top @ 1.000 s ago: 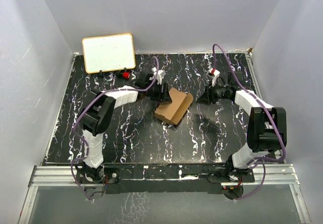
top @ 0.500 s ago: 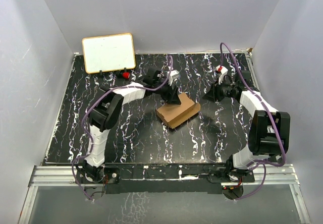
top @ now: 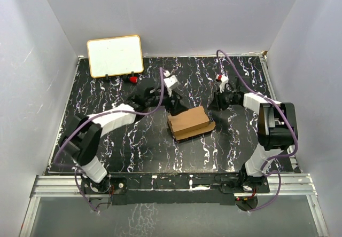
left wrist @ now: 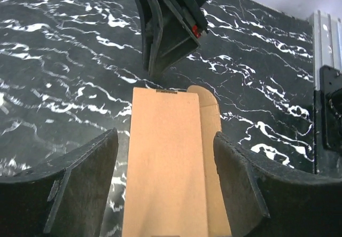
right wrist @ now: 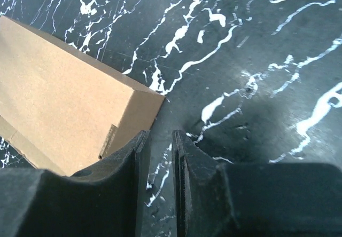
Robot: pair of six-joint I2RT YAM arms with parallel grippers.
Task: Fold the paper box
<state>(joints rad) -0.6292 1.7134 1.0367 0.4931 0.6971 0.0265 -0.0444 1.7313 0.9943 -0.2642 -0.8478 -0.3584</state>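
Top external view shows the table [top: 133,146], black with white veining, carrying the box [top: 189,122] near its centre, between the two arms and slightly toward the right one. The box lies flat as a low closed carton, not as an open sheet, so the main panels are judged to be folded already. In the left wrist view a narrow strip with a rounded tab runs along one long edge of the box [left wrist: 165,167] and appears untucked; closing that flap is judged to be the remaining work, though the ends cannot be checked fully. The right wrist view shows one end wall of the box [right wrist: 64,103] standing, with a small slot near its upper edge. A white board [top: 115,55] leans at the far left corner, well apart from the box. The left gripper [top: 175,104] is released: its jaws stand wide on either side of the box, touching neither long side in the wrist view [left wrist: 165,141]. The right gripper [top: 216,102] is narrowly parted and empty, just beside a box corner [right wrist: 158,135]. This gripper sits close to the far end and may obstruct access there. A small red item [top: 131,79] rests by the board, clear of the work.
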